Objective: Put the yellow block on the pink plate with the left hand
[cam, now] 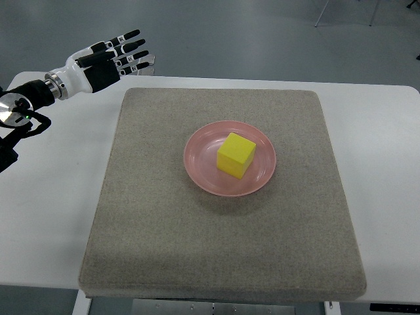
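Top view shows the yellow block (236, 155) sitting inside the pink plate (200, 172), a little above and right of the dish's middle, resting flat on one face with a corner turned toward the camera. Nothing touches the block. The plate itself lies near the middle of a grey felt-like mat (151, 249), slightly toward the far side of it, and a soft shadow falls along the plate's near rim. The mat is square with rounded corners and covers most of the white table (52, 223), leaving bare table strips on the left, on the right and along the far edge.

The left hand (108, 62) hovers at the upper left of the picture, beyond the mat's far-left corner and well apart from plate and block. Its fingers (128, 47) are stretched out straight and slightly fanned, pointing to the right, holding nothing. The white and black forearm (39, 92) runs back to the left edge, where a round metallic joint and dark cabling show.

Behind the table lies a grey floor (262, 33), with thin furniture legs in the top right corner
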You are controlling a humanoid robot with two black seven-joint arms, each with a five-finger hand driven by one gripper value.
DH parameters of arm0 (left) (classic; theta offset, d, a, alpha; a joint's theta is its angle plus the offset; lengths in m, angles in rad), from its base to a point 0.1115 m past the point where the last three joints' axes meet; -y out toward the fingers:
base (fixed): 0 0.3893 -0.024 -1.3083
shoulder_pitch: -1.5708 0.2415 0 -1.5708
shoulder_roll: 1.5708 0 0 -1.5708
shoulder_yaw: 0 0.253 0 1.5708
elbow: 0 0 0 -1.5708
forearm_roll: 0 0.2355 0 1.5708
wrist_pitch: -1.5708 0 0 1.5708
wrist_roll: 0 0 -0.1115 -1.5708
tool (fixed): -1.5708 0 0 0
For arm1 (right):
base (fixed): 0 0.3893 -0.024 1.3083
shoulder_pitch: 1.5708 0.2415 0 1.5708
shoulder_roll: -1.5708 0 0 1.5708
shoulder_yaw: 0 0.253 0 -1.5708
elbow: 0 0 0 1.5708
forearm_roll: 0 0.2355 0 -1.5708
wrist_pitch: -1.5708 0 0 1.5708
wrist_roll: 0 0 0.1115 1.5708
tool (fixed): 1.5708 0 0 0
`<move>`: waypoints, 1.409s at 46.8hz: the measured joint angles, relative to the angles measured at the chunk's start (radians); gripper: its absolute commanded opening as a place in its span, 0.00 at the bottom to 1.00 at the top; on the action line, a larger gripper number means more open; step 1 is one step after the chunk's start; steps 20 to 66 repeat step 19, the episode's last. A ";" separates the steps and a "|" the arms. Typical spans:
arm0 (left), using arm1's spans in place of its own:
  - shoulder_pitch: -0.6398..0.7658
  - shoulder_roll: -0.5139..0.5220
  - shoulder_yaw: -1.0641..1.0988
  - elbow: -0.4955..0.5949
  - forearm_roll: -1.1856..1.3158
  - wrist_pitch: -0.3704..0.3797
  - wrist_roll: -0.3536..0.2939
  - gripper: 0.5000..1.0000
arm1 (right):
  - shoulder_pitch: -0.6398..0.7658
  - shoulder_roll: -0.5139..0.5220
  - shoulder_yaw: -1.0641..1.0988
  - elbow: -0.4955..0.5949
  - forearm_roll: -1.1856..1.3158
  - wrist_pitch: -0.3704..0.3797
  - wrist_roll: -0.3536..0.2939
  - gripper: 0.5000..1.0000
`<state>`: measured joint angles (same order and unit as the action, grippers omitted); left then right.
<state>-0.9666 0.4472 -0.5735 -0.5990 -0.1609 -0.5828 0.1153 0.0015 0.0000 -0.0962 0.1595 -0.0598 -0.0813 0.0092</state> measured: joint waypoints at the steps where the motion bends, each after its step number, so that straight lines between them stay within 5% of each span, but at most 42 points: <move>1: 0.000 0.000 0.000 0.000 -0.001 0.000 0.000 0.99 | 0.000 0.000 0.000 0.000 0.000 0.000 0.000 0.85; 66: 0.011 0.001 0.000 -0.002 -0.002 -0.007 0.000 0.99 | 0.000 0.000 -0.002 0.014 -0.006 0.002 -0.001 0.85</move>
